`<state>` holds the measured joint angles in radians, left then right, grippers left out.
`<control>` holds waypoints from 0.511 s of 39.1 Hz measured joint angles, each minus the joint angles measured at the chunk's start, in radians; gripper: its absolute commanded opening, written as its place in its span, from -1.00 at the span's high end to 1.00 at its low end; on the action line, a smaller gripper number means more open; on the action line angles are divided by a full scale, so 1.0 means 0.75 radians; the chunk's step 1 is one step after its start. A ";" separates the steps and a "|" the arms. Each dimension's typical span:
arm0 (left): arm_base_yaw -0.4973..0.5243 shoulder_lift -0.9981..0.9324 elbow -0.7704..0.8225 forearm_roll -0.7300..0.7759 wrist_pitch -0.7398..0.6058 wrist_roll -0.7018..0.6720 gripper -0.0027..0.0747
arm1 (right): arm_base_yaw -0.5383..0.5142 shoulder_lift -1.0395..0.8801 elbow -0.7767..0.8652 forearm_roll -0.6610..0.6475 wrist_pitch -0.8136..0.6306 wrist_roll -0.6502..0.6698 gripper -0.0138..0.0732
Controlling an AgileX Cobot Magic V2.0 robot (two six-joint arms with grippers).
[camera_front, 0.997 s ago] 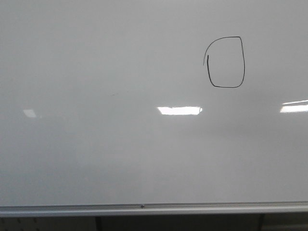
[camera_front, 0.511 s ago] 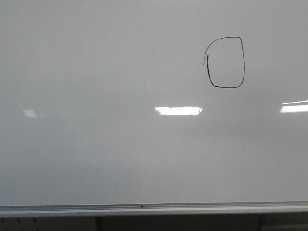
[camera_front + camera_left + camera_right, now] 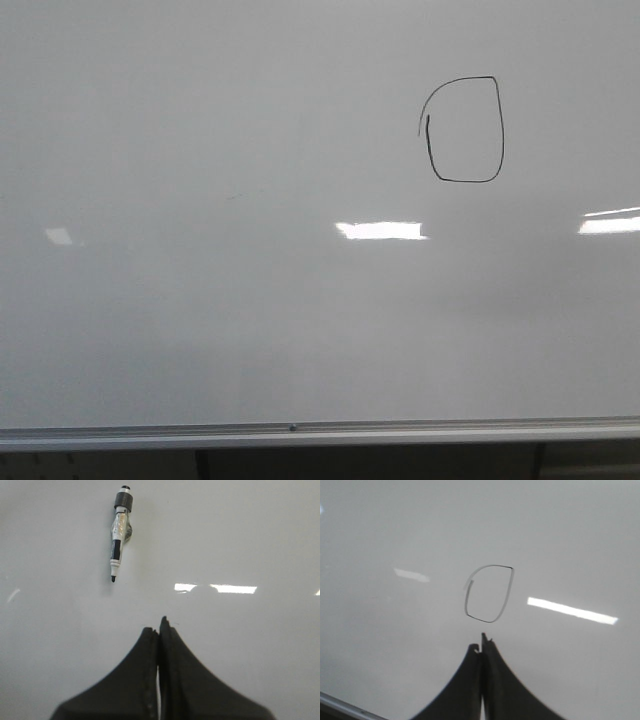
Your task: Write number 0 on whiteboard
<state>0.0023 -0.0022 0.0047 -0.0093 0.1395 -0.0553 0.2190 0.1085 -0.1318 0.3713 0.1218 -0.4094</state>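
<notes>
Whiteboard (image 3: pixel 200 330) with number 0 (image 3: pixel 462 130)

1. One large glossy white-grey whiteboard (image 3: pixel 200 330), edged below by one silver metal rail (image 3: pixel 400 431).
2. One thin black hand-drawn loop, the number 0 (image 3: pixel 500 130).
3. One white marker pen with a black cap end (image 3: pixel 118 535).
4. Two black hands: left hand (image 3: pixel 159 625), right hand (image 3: pixel 482 642).
</notes>
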 measured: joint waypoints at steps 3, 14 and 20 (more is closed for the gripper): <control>0.000 0.000 0.000 0.000 0.000 0.000 0.98 | -0.077 -0.047 0.071 -0.075 -0.015 0.118 0.84; 0.000 0.000 0.000 0.000 0.000 0.000 0.98 | -0.280 -0.154 0.210 -0.245 0.021 0.396 0.84; 0.000 0.000 0.000 0.000 0.000 0.000 0.98 | -0.293 -0.158 0.213 -0.259 0.069 0.401 0.84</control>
<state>0.0023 -0.0022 0.0047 -0.0093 0.1395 -0.0553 -0.0004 -0.0097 0.0276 0.1769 0.1737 -0.1084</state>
